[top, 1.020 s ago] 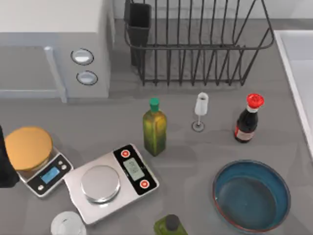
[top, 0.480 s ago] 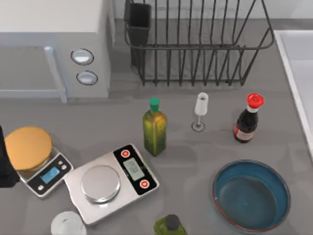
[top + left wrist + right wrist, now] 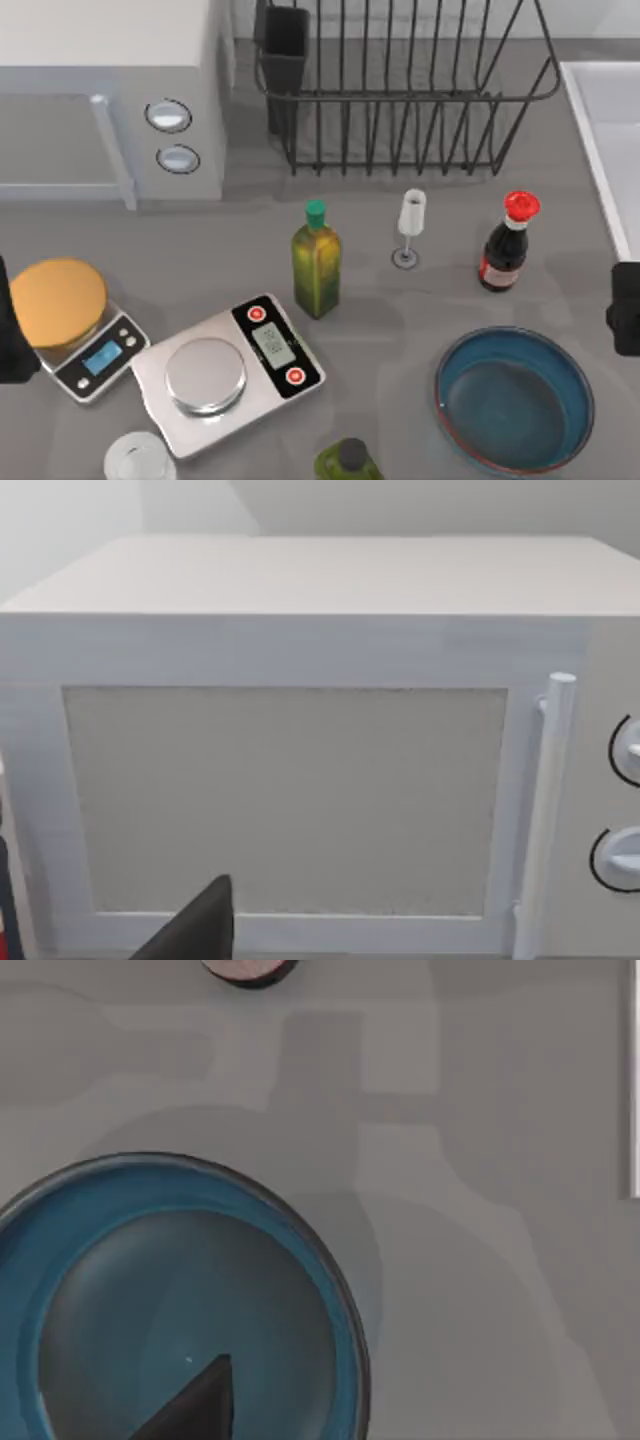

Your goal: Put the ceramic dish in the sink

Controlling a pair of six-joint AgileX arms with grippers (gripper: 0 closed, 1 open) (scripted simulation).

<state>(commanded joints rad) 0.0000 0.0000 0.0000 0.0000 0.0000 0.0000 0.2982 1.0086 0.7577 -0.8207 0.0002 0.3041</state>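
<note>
Colour rundown: the big round ceramic dish (image 3: pixel 515 400) at lower right is glazed blue inside with a reddish-brown rim. The rectangular sink (image 3: pixel 612 130) at the right edge is white with a pale rim. The flat round disc (image 3: pixel 57 302) at left is orange-yellow. The square glass oil bottle (image 3: pixel 316 262) mid-frame is olive green, teal cap. The dark sauce bottle (image 3: pixel 507 245) has a red cap. Black wire dish rack (image 3: pixel 400 90) up top, grey tabletop (image 3: pixel 400 300).
</note>
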